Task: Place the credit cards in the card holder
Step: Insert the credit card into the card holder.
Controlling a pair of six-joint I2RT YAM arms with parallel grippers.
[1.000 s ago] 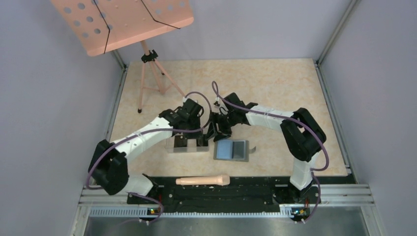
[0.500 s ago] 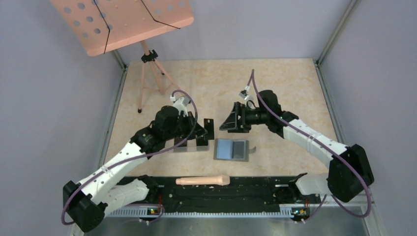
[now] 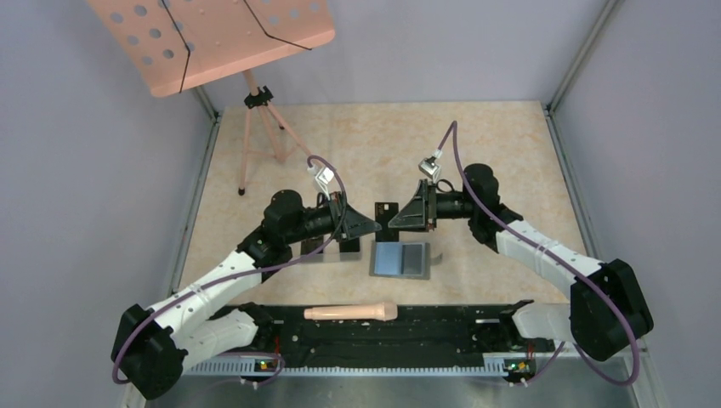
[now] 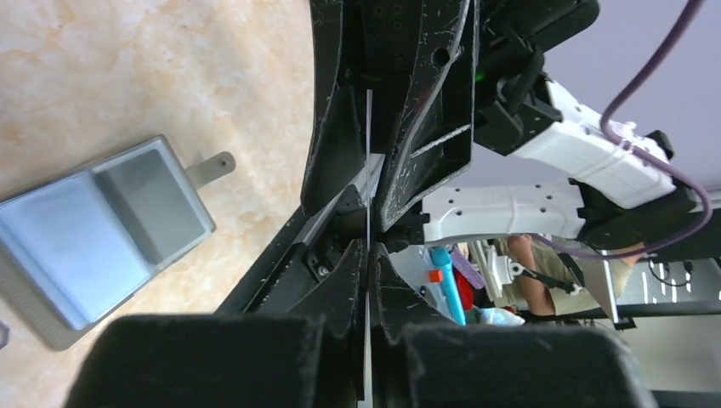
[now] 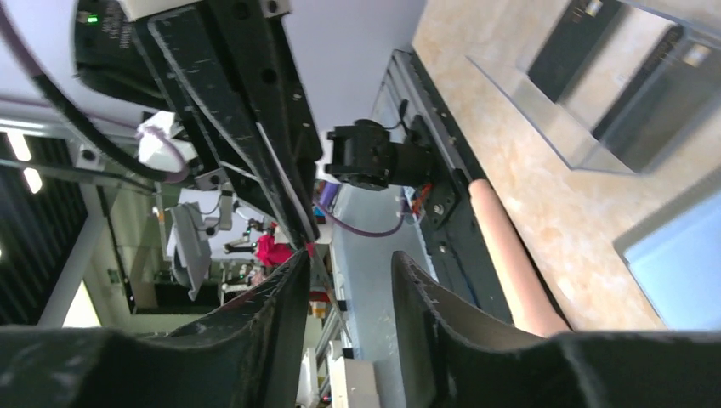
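Beige, marble-patterned tabletop [image 3: 485, 153] lies under a mid-air handover. Left gripper [image 3: 371, 225] is clamped tight on one credit card [image 3: 387, 210], a thin, stiff black rectangle that shows as a mere line in its wrist view. Right gripper [image 3: 401, 219] faces it with jaws apart, one either side of the card's free end, not pinching it as far as I can see. To transfer well, I judge the right jaws should close squarely on the flat faces, well onto the card, before the left lets go, since smooth plastic could slip. The card holder [image 3: 400, 257] lies open on the table close by, soft gray with bluish slots. Spare cards [image 3: 349, 244] stand in a clear rigid box [image 3: 326, 255] beside it.
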